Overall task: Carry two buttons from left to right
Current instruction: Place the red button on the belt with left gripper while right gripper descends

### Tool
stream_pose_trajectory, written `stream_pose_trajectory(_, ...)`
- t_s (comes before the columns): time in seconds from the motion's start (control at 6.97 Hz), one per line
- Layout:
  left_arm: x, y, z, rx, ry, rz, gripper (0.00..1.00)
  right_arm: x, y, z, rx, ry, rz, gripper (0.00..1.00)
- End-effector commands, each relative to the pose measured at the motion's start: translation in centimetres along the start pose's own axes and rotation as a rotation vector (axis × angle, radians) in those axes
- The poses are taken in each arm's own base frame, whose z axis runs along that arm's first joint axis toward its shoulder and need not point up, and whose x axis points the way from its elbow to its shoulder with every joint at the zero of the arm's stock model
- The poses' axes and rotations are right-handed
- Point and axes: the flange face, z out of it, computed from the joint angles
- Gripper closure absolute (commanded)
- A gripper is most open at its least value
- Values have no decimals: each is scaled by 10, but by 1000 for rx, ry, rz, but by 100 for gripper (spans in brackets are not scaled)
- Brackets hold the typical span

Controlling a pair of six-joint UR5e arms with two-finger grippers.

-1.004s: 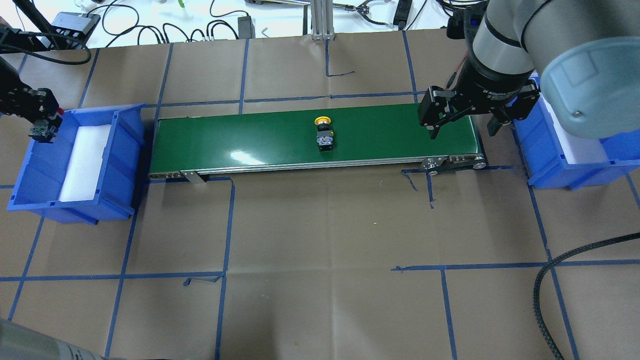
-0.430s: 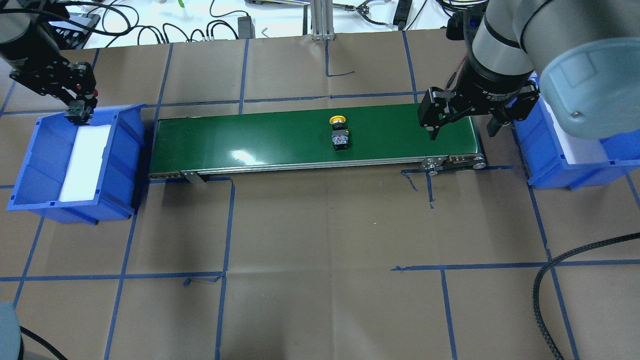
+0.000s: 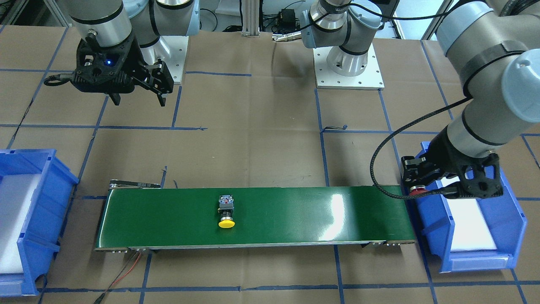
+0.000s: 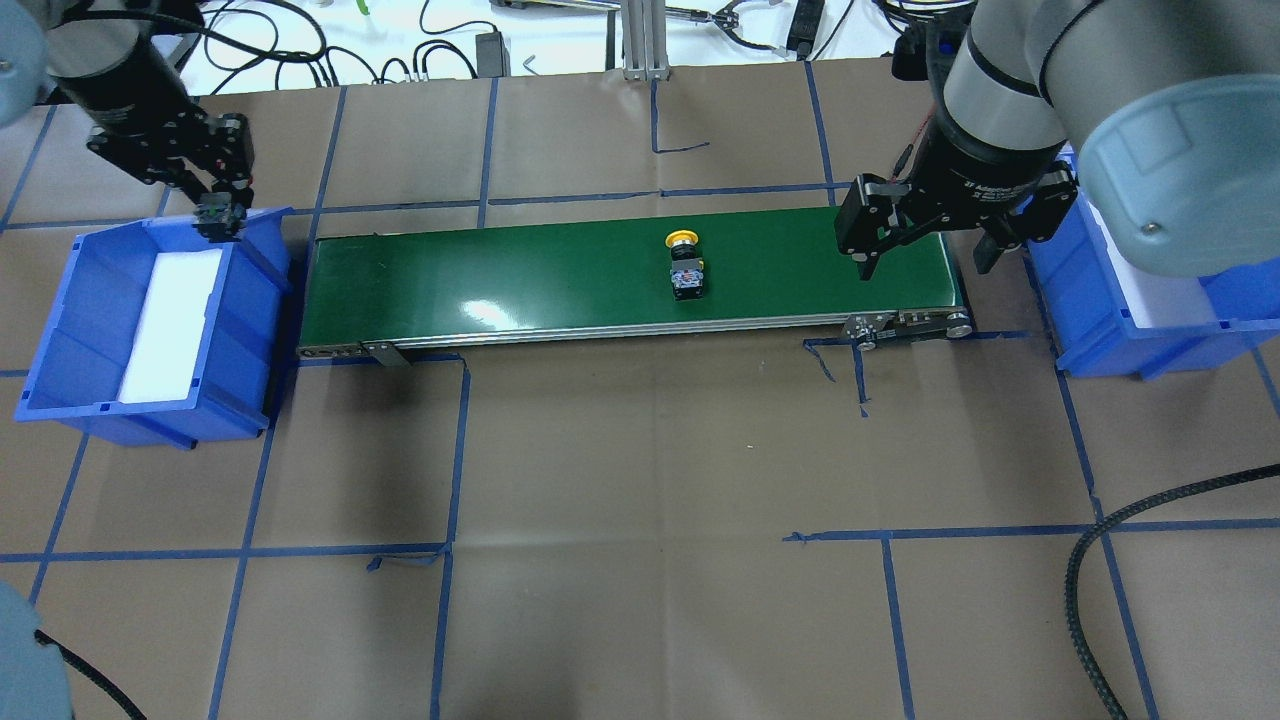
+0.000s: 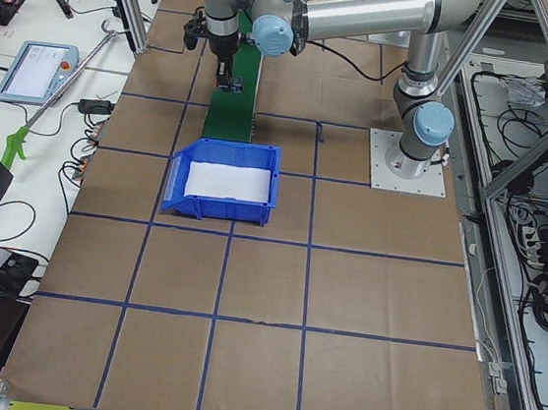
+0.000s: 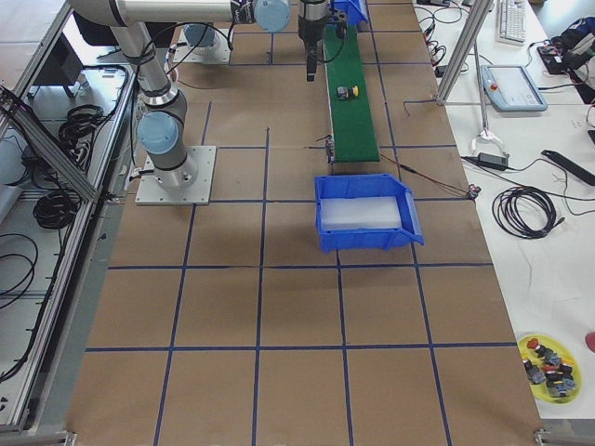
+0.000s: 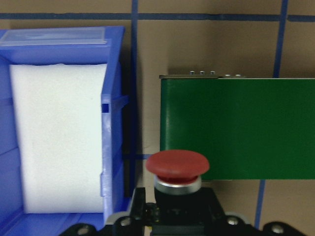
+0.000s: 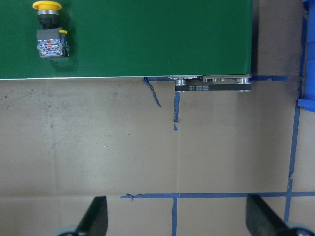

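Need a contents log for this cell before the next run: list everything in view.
Yellow button: 1, yellow cap on a black-grey body, lying on the belt, right of its middle.
Red button: 1, red cap, held in the air between the left bin and the belt's left end.
Conveyor belt: 1, green, running between the bins.
Bins: 2, blue with white foam; left bin and right bin at the belt's ends.
Table cover: 1, brown paper with a blue tape grid.
Cable: 1, black, braided, near right corner.
Left gripper: shut on the red button.
Right gripper: open, above the table cover near the belt's right end.
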Motion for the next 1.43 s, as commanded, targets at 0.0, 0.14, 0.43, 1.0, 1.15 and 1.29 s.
stream_pose_trajectory(0.0,15,1,33,-47,14,-13,100,0,0,1,-1,0,0,0)
stream_pose_trajectory(0.14,16,0,54,-23,13,-14,100,0,1,0,-1,-1,0,0)
stream_pose_trajectory(0.43,17,-11,107,35,6,-14,100,-1,0,1,-1,-2,-2,0)
stream_pose_trajectory(1.0,36,-16,147,49,-4,15,100,-1,0,1,-1,-2,0,0)
stream_pose_trajectory(1.15,38,-15,149,46,-2,17,98,-1,0,1,-1,-2,-2,0)
stream_pose_trajectory(1.29,38,-15,147,51,-1,7,56,0,0,0,0,-2,-2,0)
